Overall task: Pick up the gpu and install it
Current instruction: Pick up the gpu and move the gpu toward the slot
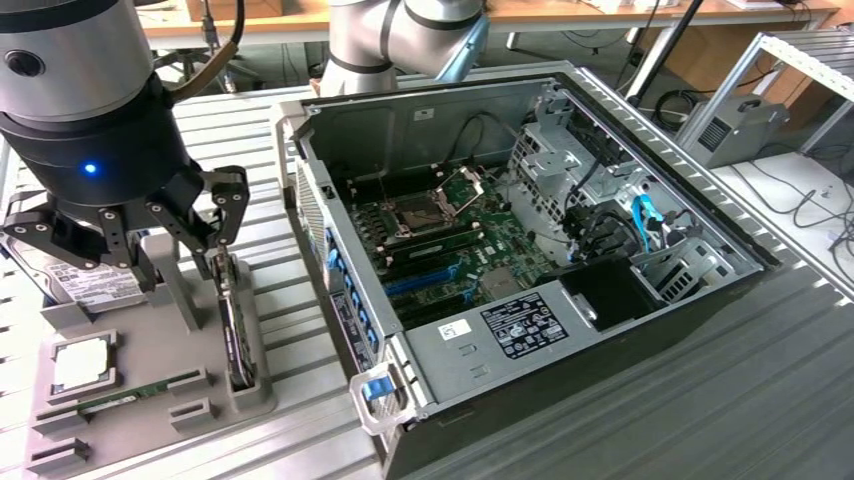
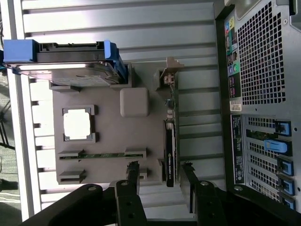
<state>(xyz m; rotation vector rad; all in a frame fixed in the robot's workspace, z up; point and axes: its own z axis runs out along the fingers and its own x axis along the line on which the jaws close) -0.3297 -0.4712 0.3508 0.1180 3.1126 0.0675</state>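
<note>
The gpu [image 1: 238, 335] stands on edge in a slot of the grey holder [image 1: 140, 335], a slim card with a dark face. In the wrist view the gpu [image 2: 170, 150] runs along the holder's side nearest the computer case. My gripper [image 1: 150, 250] hangs above the holder, open. Seen from the wrist, my gripper [image 2: 161, 176] has one finger on each side of the card's near end, apart from it and higher. Nothing is held. The open computer case [image 1: 534, 250] lies to the exterior view's right, its motherboard [image 1: 454, 250] exposed.
The holder [image 2: 113, 136] also carries a silver hard drive [image 2: 66, 63] in blue rails, a square processor [image 2: 77, 124] and a narrow memory stick [image 2: 101, 154]. The case's rear panel [image 2: 263, 94] stands close beside the holder. Everything rests on a ribbed metal table [image 1: 694, 400].
</note>
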